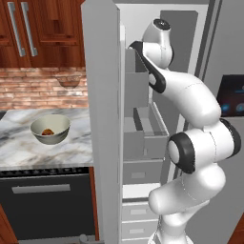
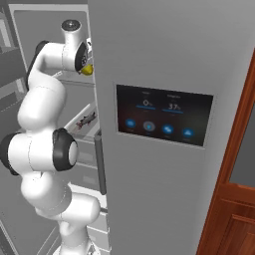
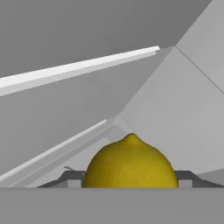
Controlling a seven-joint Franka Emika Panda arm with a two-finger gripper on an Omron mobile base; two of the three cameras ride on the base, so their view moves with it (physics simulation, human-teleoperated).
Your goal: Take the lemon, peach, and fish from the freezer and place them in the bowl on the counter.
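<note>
A: Hand view first. Where does the lemon (image 3: 130, 162) sit relative to the jaws (image 3: 130, 177)?

B: Right between them. One dark fingertip (image 3: 72, 177) shows on each flank of the lemon, and its nippled end points up in the view, so its long axis runs across the closing line. That is the relation the coming move turns on.

A: Are the jaws pinching it?

B: I cannot tell. They stand partly spread with the tips just beside the peel; contact is not clear.

A: And from the base cameras?

B: In the right base view the lemon (image 2: 87, 69) peeks out at the hand, high inside the freezer (image 2: 149, 60). The fish (image 2: 87, 119) lies in an open drawer below the lemon.

A: The bowl?

B: The bowl (image 1: 50, 128) stands on the bench (image 1: 28, 147), well left of the freezer door (image 1: 102, 119), with the peach (image 1: 47, 132) in it. I judge the lemon grasp is under way.
</note>
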